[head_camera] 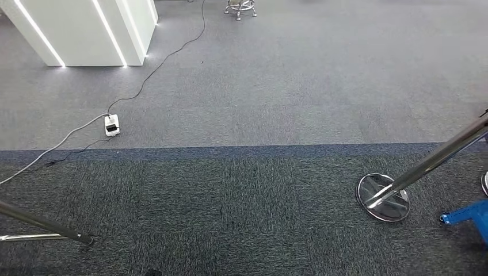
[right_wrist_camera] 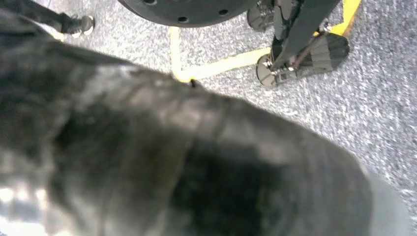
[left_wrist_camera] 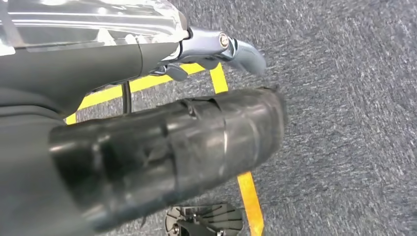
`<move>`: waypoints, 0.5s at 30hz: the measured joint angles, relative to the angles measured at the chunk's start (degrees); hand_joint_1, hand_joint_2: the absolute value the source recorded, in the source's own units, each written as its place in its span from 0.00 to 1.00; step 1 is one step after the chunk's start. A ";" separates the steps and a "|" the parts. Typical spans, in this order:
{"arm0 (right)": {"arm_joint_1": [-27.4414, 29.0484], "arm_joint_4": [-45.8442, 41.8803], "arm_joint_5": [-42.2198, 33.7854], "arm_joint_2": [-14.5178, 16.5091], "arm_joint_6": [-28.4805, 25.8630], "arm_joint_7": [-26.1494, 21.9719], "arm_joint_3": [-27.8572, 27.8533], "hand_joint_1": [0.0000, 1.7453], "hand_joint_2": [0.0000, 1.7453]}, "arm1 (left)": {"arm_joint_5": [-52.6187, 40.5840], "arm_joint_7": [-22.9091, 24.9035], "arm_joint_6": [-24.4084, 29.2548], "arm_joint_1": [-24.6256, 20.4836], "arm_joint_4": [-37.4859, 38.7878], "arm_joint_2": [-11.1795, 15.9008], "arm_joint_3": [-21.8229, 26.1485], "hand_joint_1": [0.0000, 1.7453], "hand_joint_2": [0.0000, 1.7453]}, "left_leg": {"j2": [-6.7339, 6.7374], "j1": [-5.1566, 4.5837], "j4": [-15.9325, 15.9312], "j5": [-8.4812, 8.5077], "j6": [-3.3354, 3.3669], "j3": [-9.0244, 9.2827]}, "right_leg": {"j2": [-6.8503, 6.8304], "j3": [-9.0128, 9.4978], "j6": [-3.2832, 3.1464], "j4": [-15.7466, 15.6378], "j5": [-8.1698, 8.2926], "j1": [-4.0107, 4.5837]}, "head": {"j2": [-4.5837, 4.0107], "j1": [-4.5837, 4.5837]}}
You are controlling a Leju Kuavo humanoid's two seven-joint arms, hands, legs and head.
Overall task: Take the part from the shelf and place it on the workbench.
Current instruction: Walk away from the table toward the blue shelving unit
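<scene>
Your head view looks down on grey carpet [head_camera: 299, 86], with a darker carpet band [head_camera: 230, 218] nearer to you and a blue stripe [head_camera: 241, 152] dividing the two. Take the white power strip [head_camera: 111, 125] on the lighter carpet as your landmark. A black cable [head_camera: 167, 54] runs from it up and away toward the far edge, passing beside a white lit cabinet [head_camera: 86, 29] that stands beyond the strip, to its left. A pale grey cable [head_camera: 52, 150] trails from the strip toward the left edge. Far beyond the strip and to its right, a chrome stool base [head_camera: 240, 8] shows at the top edge. Well to the right of the strip, on the dark band, a chrome stanchion [head_camera: 384, 195] stands with its pole leaning across the frame, and a blue object [head_camera: 469, 215] lies just beside it at the right edge. Nearer to you than the strip, at the left edge, a dark pole [head_camera: 40, 223] lies low across the carpet.

In the left wrist view, your left hand [left_wrist_camera: 162, 152] is a dark, blurred shape above carpet crossed by yellow floor tape [left_wrist_camera: 248, 194]; you cannot tell how its fingers lie or whether it holds anything. In the right wrist view, your right hand [right_wrist_camera: 196, 162] is a dark blur over more yellow tape [right_wrist_camera: 221, 64]; its state cannot be told either.

The part, the shelf and the worktop cannot be made out here.
</scene>
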 joint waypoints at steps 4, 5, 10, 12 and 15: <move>-0.08 0.00 0.18 -0.07 0.07 -0.03 0.00 0.00 0.00 | 0.35 -1.11 -1.14 0.06 -0.01 0.05 0.11 0.00 0.00 | 2.99 -0.03 -0.98 0.63 1.30 0.24 | -5.57 -4.17 0.86 8.74 -5.08 0.15 | -0.01 0.20; -0.17 0.00 0.21 -0.07 0.09 -0.03 0.00 0.00 0.00 | 0.41 -1.23 -1.33 0.13 -0.01 0.08 0.15 0.00 0.00 | 3.85 -0.13 -0.97 0.59 1.41 0.22 | -6.33 -5.97 1.03 12.41 -6.66 0.06 | -0.01 0.21; -0.15 0.00 0.48 -0.08 0.09 0.07 0.00 0.00 0.00 | 0.75 -1.32 -1.73 0.10 0.00 0.26 0.31 0.00 0.00 | 7.18 -0.30 -0.92 0.01 1.16 0.79 | -9.10 -2.22 0.80 6.08 -2.03 0.02 | 0.00 0.23; -0.32 0.00 0.58 -0.10 0.09 0.07 0.00 0.00 0.00 | 0.80 -1.32 -1.77 0.08 0.00 0.27 0.38 0.00 0.00 | 8.24 -0.51 -0.84 -0.36 0.65 1.15 | -11.15 0.62 0.03 0.38 -0.31 0.62 | 0.00 0.21; -0.42 0.00 0.69 -0.10 0.09 0.08 0.00 0.00 0.00 | 0.85 -1.33 -1.82 -0.03 0.00 0.29 0.45 0.00 0.00 | 9.66 -0.67 -0.92 -0.75 -0.19 1.54 | -10.18 0.78 -0.90 -0.64 -0.15 0.87 | 0.00 0.20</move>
